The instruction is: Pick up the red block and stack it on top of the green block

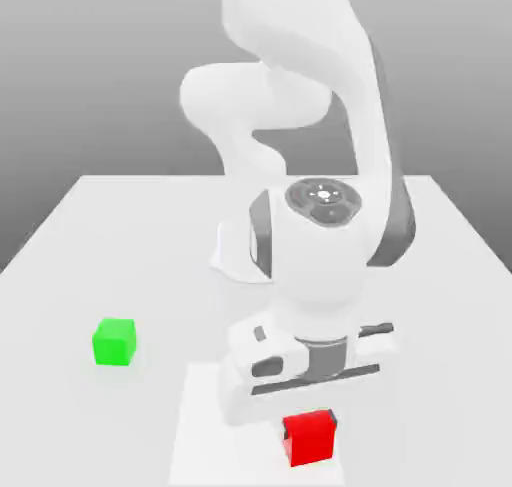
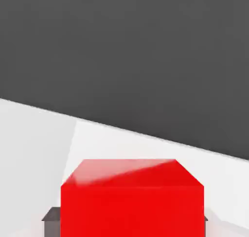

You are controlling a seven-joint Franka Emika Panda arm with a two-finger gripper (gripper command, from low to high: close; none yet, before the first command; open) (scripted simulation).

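Note:
The red block (image 1: pixel 309 437) is near the table's front edge, right of centre in the exterior view. My gripper (image 1: pixel 309 423) comes down on it from above, with a dark finger against each side. In the hand view the red block (image 2: pixel 131 197) looms large, and grey fingertips (image 2: pixel 50 220) press flush against its two sides, so the gripper is shut on it. I cannot tell whether the block rests on the table or hangs just above it. The green block (image 1: pixel 114 341) stands alone on the table, well off to the exterior view's left and a little farther back.
The white table (image 1: pixel 120 235) stretches back to the arm's base (image 1: pixel 240 260), which stands behind the gripper. The arm's bulky white links (image 1: pixel 320 245) rise over the middle of the table. Bare surface lies between the two blocks.

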